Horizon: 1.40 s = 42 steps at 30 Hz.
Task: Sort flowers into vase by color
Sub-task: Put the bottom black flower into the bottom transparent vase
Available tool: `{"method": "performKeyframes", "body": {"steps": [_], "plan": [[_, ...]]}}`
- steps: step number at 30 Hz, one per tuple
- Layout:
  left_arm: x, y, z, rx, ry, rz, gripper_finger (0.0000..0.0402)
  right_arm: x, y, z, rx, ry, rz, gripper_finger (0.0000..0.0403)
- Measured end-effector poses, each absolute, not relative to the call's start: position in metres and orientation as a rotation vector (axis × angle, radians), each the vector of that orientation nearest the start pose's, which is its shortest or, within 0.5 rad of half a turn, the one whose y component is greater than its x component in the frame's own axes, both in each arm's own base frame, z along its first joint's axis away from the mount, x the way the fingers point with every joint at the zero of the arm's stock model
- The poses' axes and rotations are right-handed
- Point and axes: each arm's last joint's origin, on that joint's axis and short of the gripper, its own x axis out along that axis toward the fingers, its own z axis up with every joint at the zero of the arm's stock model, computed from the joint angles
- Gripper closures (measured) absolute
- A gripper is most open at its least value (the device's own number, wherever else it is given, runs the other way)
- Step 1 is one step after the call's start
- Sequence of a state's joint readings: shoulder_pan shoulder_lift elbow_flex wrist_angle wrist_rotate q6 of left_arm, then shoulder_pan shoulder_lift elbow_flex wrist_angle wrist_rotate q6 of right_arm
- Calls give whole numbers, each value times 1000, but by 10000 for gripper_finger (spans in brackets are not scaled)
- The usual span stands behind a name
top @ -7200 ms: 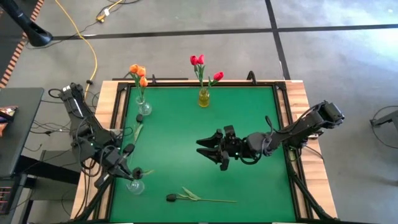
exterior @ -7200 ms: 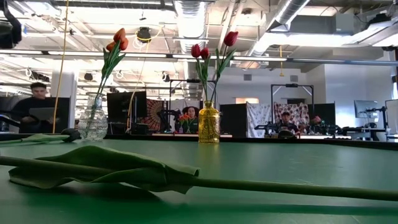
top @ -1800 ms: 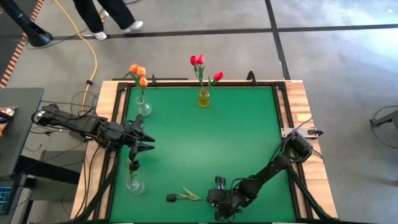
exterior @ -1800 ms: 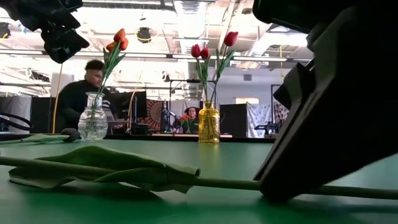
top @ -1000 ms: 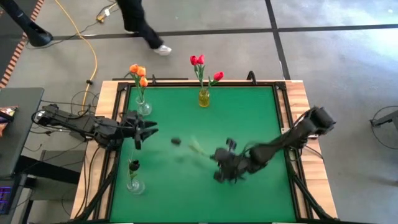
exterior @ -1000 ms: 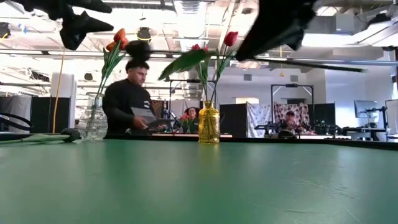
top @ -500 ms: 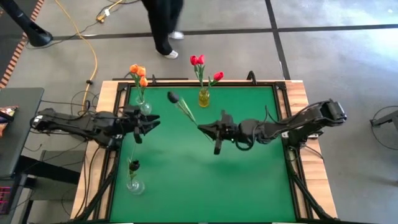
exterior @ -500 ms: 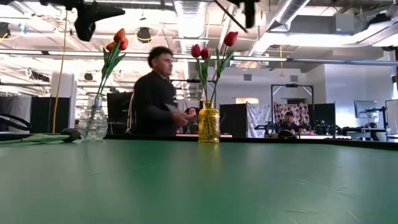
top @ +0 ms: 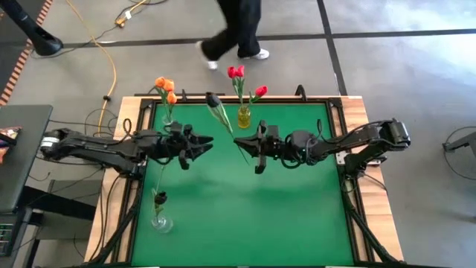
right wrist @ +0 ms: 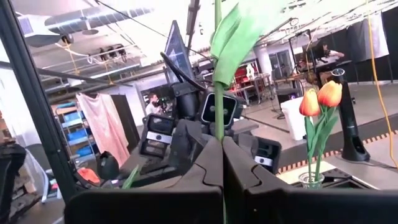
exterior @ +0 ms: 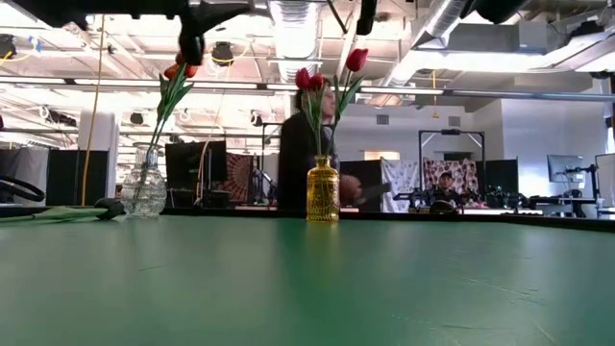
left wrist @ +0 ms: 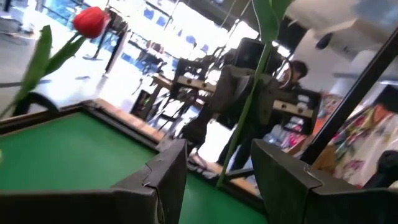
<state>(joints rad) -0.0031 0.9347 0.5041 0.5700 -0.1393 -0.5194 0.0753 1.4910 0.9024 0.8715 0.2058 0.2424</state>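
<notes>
My right gripper (top: 245,147) is shut on a dark-headed flower (top: 213,99) above the middle of the green table (top: 297,216). My left gripper (top: 204,144) stands open just left of it; in the left wrist view the green stem (left wrist: 247,115) shows between its fingers without touching them. A clear vase (top: 171,128) with orange flowers (top: 163,85) and a yellow vase (top: 244,117) with red flowers (top: 236,72) stand at the far edge. Another clear vase (top: 161,221) at the near left holds a dark flower (top: 158,197). My right gripper pinches the flower's stem near its middle between its two fingers. The fingers come level from the table's right and lie across the stem. The flower is lifted clear of the table and slants up toward the far left, head uppermost.
A person (top: 236,30) walks past beyond the far edge and shows behind the yellow vase (exterior: 323,190) in the low view. A yellow cable (top: 111,71) lies on the floor at the far left. The table's right and near parts are bare green.
My right gripper has carried the flower up from the table's near middle toward the far edge and turned it, so the head now points far left. My left gripper has moved toward the table's right, up to the stem. The person has walked rightward.
</notes>
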Motion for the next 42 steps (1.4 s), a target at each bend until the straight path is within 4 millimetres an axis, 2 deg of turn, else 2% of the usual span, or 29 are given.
{"method": "performKeyframes", "body": {"steps": [9,15,25,30,35,42], "plan": [[233,8,271,-597,-265,39,235,329,17,304,262,-257,-107,381],[248,8,278,-498,-318,38,235,330,17,301,259,-230,-111,384],[250,8,297,-370,-365,33,235,330,17,300,265,-222,-111,384],[251,8,295,-372,-347,25,235,330,17,300,265,-222,-111,384],[253,9,289,-421,-308,89,235,330,17,300,265,-221,-111,383],[267,9,281,-458,-269,59,235,330,17,299,261,-213,-113,383]]}}
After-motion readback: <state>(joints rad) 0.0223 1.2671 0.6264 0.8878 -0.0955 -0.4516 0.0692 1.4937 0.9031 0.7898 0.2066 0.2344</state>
